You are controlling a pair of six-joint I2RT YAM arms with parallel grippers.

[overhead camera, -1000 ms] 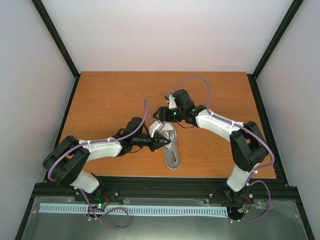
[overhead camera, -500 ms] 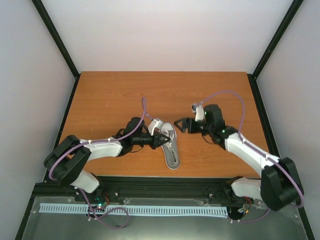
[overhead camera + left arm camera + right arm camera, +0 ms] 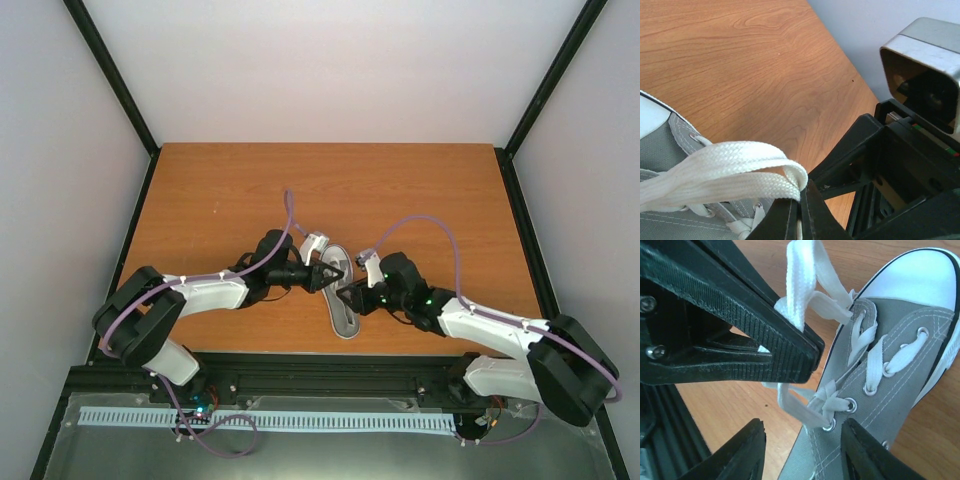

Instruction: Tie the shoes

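Observation:
The grey sneaker [image 3: 345, 300] with white toe cap lies mid-table, toe pointing away. My left gripper [image 3: 330, 275] is shut on a loop of white lace [image 3: 740, 165]; its tips [image 3: 801, 200] pinch the loop's bend just above the shoe's left side. My right gripper [image 3: 348, 298] is open and empty, low over the shoe's middle. In the right wrist view its fingers [image 3: 740, 455] straddle the crossed lace knot [image 3: 827, 402] at the eyelets, with the left gripper [image 3: 812, 347] holding the lace [image 3: 800, 285] just above. The toe cap [image 3: 920, 277] shows at upper right.
The wooden table [image 3: 220, 190] is walled by black frame posts and white panels. A black rail [image 3: 330, 365] runs along the near edge behind both arm bases. The two grippers are very close together over the shoe; purple cables arch above each arm.
My right arm has swung from beyond the shoe round its right side to low over the shoe's middle, jaws open. My left gripper has kept hold of the lace loop, barely moving.

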